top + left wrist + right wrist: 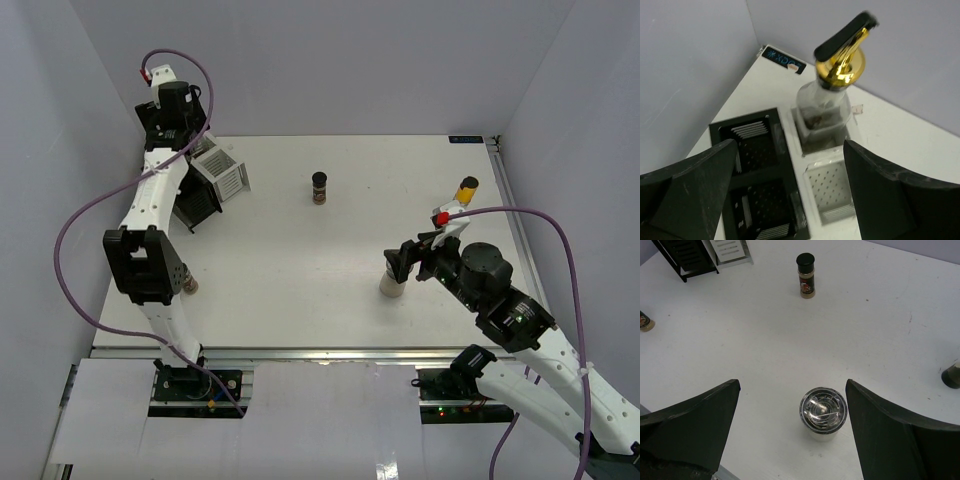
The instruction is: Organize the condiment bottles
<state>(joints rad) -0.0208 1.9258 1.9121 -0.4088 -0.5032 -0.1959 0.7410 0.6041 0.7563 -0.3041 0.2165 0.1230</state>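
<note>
In the left wrist view the tall clear bottle (826, 102) with a gold pourer stands upright in the far slot of the white rack (832, 187). My left gripper (790, 150) hangs open above the racks, holding nothing. The cream shaker (823, 412) with its metal top stands on the table well below the fingers of my right gripper (792, 385), which is open and not touching it. Further back is the brown spice jar (319, 187) in mid-table. The slim bottle with yellow contents (466, 189) is at the right.
A black rack (752, 175) sits beside the white one in the far left corner, close to the walls. A small dark-topped jar (189, 287) stands by the left arm near the table's left edge. Purple cables loop over both arms.
</note>
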